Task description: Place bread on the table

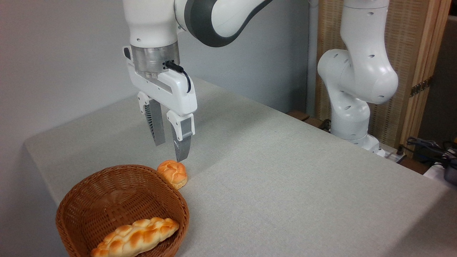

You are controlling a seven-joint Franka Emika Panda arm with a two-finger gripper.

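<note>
Nearest the camera, the bread [135,237] is found lying inside the basket [89,194], against its front wall, one tapered end raised toward the right rim. It has not yet been moved to the table [285,178]. The loaf is judged light, probably fairly stiff with a smooth glazed crust; slipping at the tapered ends is considered likely. A hold across the thick braided middle, with the fingers set in the creases, is recommended. Just beyond the basket, a small round roll [172,173] is noted on the cloth, touching or nearly touching the rim. Above the roll, the gripper [170,147] is held clear of it, fingers pointing down, fully parted and empty. A second robot arm is seen farthest back.
</note>
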